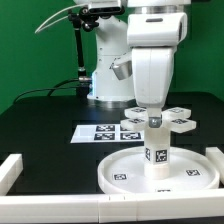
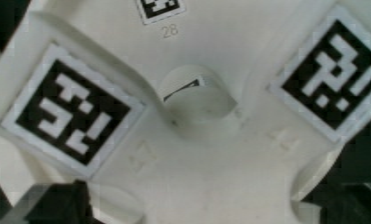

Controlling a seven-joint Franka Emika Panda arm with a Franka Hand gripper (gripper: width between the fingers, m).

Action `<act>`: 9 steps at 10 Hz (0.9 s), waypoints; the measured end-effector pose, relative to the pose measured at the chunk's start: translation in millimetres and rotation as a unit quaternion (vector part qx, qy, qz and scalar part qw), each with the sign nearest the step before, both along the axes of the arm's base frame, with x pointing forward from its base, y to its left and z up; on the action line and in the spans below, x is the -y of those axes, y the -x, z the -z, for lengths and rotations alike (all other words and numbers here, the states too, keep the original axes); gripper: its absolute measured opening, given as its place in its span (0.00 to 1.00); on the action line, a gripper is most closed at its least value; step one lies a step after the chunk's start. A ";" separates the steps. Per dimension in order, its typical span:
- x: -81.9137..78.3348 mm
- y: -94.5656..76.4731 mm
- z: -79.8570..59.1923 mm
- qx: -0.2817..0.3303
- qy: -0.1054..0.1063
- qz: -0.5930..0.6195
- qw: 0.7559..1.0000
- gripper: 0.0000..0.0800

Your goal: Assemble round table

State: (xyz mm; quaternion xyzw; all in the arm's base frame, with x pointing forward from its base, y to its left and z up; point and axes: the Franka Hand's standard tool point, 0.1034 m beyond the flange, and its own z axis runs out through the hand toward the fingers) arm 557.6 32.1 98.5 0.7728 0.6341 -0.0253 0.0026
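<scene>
We judge these white plastic parts light, stiff and rather smooth, so a firm pinch across a narrow section should serve better than any hold on a broad face. The leg (image 1: 157, 142), a short thick cylinder with a black-and-white tag on its side, stands upright in the middle of the round disc (image 1: 120, 170), and its straight walls look like the natural place to take hold. The gripper (image 1: 155, 116) sits right over the top of the leg, but its fingers are open, not pinching the leg. The disc is large, flat and rimmed, with small tags on its floor. Up at the gripper, above the leg, is the cross-shaped foot (image 1: 160, 118), partly hidden; the wrist view shows its tagged arms (image 2: 66, 98) close up around a central hub. The marker board (image 1: 102, 131) lies flat just beyond the disc.
</scene>
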 end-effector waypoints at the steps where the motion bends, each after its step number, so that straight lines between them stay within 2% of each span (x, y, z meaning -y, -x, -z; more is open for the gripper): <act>1: -0.2 0.8 2.3 -0.002 0.002 0.000 1.000 0.81; 4: 1.8 1.6 3.5 -0.004 0.002 0.003 1.000 0.81; 5: 3.5 1.5 3.5 -0.004 0.002 0.006 1.000 0.66; 6: 4.3 1.7 3.5 -0.004 0.002 0.007 1.000 0.66; 7: 4.5 1.7 3.5 -0.004 0.002 0.007 1.000 0.56; 9: 4.6 1.7 3.5 -0.004 0.002 0.007 1.000 0.56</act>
